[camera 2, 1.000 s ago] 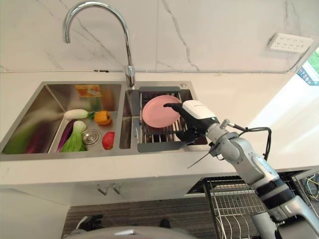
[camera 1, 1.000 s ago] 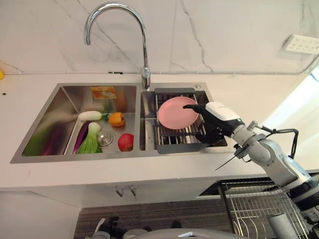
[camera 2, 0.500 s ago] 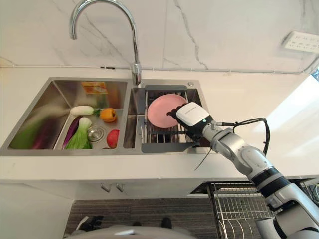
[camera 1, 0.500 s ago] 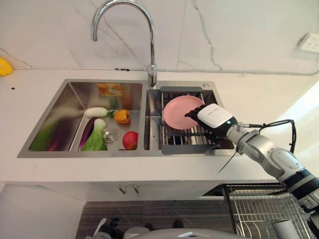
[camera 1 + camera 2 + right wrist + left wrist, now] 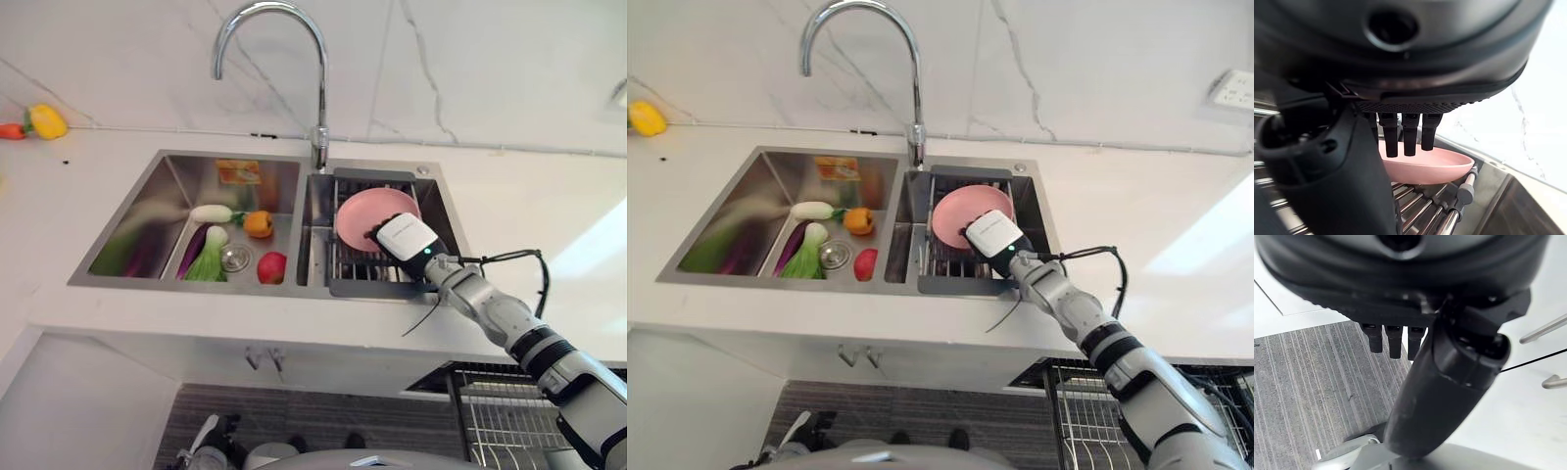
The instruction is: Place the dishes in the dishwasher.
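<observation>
Here, the round pink plate (image 5: 370, 217) is seen lying on the steel wire rack (image 5: 364, 271) set in the right basin of the stainless double sink (image 5: 127, 235). The right robot hand (image 5: 403, 238) is held at the plate's near edge, its straight fingers (image 5: 1404, 133) spread just above the rim and the thumb kept below; nothing is gripped yet. The left robot hand (image 5: 1415, 357) hangs over the floor, relaxed and empty.

Risks, as judged:
- A closure on the thin rim alone is likely to let the plate tip or slide off across the rack bars.
- The thumb may be caught between the rack's bars.
- A knocked plate could end up down in the basin.
- A long carry down to the wire dishwasher rack (image 5: 509, 421) remains, so a weak pinch may be lost.
</observation>
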`<state>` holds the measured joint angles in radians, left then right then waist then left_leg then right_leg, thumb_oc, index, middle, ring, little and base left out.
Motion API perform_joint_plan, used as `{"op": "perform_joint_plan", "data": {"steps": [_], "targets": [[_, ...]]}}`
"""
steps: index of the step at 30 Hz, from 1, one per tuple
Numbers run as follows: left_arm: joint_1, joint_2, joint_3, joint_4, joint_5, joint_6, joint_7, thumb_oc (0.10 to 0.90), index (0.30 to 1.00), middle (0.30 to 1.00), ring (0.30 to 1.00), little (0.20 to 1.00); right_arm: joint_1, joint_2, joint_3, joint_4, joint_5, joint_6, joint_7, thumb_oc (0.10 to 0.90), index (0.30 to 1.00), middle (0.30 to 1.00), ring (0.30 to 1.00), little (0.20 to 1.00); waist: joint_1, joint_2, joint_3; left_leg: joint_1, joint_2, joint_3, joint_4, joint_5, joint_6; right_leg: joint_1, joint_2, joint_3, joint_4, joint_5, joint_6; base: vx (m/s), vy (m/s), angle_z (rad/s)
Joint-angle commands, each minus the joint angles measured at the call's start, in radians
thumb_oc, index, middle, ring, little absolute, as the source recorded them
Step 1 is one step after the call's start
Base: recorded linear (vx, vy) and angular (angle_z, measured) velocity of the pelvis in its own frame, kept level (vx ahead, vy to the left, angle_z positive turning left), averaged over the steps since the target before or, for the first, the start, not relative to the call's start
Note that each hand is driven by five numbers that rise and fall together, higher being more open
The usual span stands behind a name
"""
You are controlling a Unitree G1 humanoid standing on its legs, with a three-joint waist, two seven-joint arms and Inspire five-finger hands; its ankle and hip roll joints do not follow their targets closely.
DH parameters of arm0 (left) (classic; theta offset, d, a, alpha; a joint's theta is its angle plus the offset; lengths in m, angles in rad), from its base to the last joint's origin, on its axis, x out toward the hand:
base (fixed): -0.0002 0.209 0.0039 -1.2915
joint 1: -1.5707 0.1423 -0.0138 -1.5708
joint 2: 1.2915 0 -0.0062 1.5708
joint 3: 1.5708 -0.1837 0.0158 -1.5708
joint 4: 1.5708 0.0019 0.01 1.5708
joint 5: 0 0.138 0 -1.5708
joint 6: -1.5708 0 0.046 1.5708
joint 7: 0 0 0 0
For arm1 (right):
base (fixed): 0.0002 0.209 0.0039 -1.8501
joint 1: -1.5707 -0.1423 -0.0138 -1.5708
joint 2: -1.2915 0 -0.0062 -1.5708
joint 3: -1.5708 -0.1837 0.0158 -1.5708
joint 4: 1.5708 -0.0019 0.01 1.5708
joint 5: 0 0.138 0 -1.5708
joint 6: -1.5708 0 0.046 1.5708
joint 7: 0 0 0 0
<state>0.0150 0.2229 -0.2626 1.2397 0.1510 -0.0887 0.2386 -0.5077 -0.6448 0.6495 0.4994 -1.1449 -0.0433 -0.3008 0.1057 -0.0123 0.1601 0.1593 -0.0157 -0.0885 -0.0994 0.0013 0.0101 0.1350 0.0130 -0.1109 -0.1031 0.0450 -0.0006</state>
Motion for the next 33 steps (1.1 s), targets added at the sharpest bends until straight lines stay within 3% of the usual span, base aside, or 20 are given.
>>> {"op": "perform_joint_plan", "data": {"steps": [1,12,13,15,19,20,24,25,26,27,29,31,33], "targets": [[-0.049,-0.02,-0.071,0.036,0.02,-0.038,0.048,0.8,0.9,0.9,0.9,0.9,-0.123,0.006,-0.048,-0.053,-0.047,0.113,-0.182,0.4,0.3,0.3,0.3,0.3,0.044,-0.031,-0.064,-0.051,0.063,-0.021,0.012,0.056,-0.095,0.061,-0.124,0.005,0.029,-0.028,0.144,-0.01,-0.014,0.31],[-0.044,-0.026,-0.045,0.073,0.055,-0.028,0.069,0.8,0.9,0.9,0.9,0.9,-0.064,-0.073,-0.202,-0.238,-0.008,0.125,-0.272,0.4,0.3,0.3,0.3,0.3,0.025,-0.031,-0.071,-0.045,0.065,-0.015,0.012,0.055,-0.094,0.059,-0.119,0.017,0.031,-0.027,0.141,0.0,-0.002,0.04],[-0.045,-0.026,-0.03,0.077,0.063,-0.026,0.072,0.8,0.9,0.9,0.9,0.9,-0.032,-0.099,-0.264,-0.315,0.002,0.124,-0.296,0.4,0.3,0.3,0.3,0.3,0.014,-0.032,-0.073,-0.042,0.067,-0.01,0.012,0.054,-0.093,0.055,-0.118,0.024,0.037,-0.029,0.14,-0.01,-0.003,-0.05],[-0.046,-0.025,-0.027,0.078,0.068,-0.023,0.074,0.8,0.9,0.9,0.9,0.9,-0.018,-0.113,-0.29,-0.348,0.003,0.125,-0.301,0.4,0.3,0.3,0.3,0.3,0.01,-0.032,-0.074,-0.042,0.068,-0.007,0.012,0.054,-0.093,0.053,-0.117,0.028,0.04,-0.03,0.139,0.0,0.0,0.0],[-0.047,-0.029,0.014,0.061,0.079,-0.02,0.073,0.8,0.9,0.9,0.9,0.9,0.142,-0.19,-0.546,-0.597,0.036,0.113,-0.347,0.4,0.3,0.3,0.3,0.3,-0.041,-0.03,-0.079,-0.034,0.069,0.003,0.012,0.05,-0.094,0.05,-0.107,0.048,0.036,-0.027,0.135,0.0,0.006,-0.09],[-0.047,-0.028,0.01,0.061,0.079,-0.019,0.072,0.8,0.9,0.9,0.9,0.9,0.154,-0.19,-0.558,-0.607,0.035,0.112,-0.342,0.4,0.3,0.3,0.3,0.3,-0.037,-0.031,-0.08,-0.034,0.07,0.002,0.012,0.05,-0.094,0.05,-0.107,0.047,0.036,-0.027,0.135,0.0,0.0,0.0],[-0.041,-0.029,0.041,0.047,0.095,-0.014,0.066,0.8,0.9,0.9,0.9,0.9,0.383,-0.177,-0.826,-0.778,0.094,0.099,-0.384,0.4,0.3,0.3,0.3,0.3,-0.081,-0.03,-0.078,-0.032,0.071,0.018,0.012,0.045,-0.089,0.034,-0.102,0.084,0.033,-0.023,0.135,-0.01,0.004,-0.06],[-0.041,-0.029,0.041,0.047,0.095,-0.014,0.066,0.8,0.9,0.9,0.9,0.9,0.383,-0.177,-0.826,-0.778,0.094,0.099,-0.384,0.4,0.3,0.3,0.3,0.3,-0.081,-0.03,-0.078,-0.032,0.071,0.018,0.012,0.045,-0.089,0.034,-0.102,0.084,0.033,-0.023,0.135,0.0,0.021,-0.14],[-0.036,-0.033,0.054,0.041,0.11,-0.015,0.06,0.8,0.9,0.9,0.9,0.9,0.494,-0.151,-0.949,-0.842,0.121,0.09,-0.397,0.4,0.3,0.3,0.3,0.3,-0.106,-0.028,-0.075,-0.031,0.071,0.03,0.012,0.04,-0.084,0.022,-0.101,0.107,0.037,-0.022,0.136,0.0,0.021,-0.36],[-0.034,-0.035,0.062,0.039,0.122,-0.016,0.054,0.8,0.9,0.9,0.9,0.9,0.553,-0.148,-1.004,-0.848,0.131,0.09,-0.393,0.4,0.3,0.3,0.3,0.3,-0.125,-0.029,-0.072,-0.03,0.069,0.039,0.012,0.037,-0.082,0.017,-0.101,0.116,0.038,-0.02,0.137,0.01,0.032,-0.39],[-0.032,-0.035,0.06,0.036,0.127,-0.018,0.052,0.8,0.9,0.9,0.9,0.9,0.597,-0.129,-1.053,-0.875,0.142,0.086,-0.399,0.4,0.3,0.3,0.3,0.3,-0.129,-0.026,-0.072,-0.029,0.068,0.046,0.012,0.035,-0.081,0.014,-0.102,0.124,0.039,-0.02,0.138,0.01,0.025,-0.25],[-0.017,-0.038,0.08,0.02,0.137,-0.027,0.047,0.8,0.9,0.9,0.9,0.9,0.715,-0.086,-1.152,-0.902,0.159,0.088,-0.399,0.4,0.3,0.3,0.3,0.3,-0.18,-0.023,-0.052,-0.023,0.066,0.081,0.012,0.022,-0.069,-0.016,-0.098,0.168,0.046,-0.01,0.145,-0.04,0.036,-0.47],[-0.012,-0.038,0.085,0.016,0.136,-0.029,0.047,0.8,0.9,0.9,0.9,0.9,0.734,-0.065,-1.171,-0.915,0.156,0.094,-0.401,0.4,0.3,0.3,0.3,0.3,-0.182,-0.021,-0.046,-0.024,0.067,0.097,0.014,0.02,-0.067,-0.032,-0.095,0.19,0.05,-0.006,0.146,-0.04,0.022,-0.32]]}}
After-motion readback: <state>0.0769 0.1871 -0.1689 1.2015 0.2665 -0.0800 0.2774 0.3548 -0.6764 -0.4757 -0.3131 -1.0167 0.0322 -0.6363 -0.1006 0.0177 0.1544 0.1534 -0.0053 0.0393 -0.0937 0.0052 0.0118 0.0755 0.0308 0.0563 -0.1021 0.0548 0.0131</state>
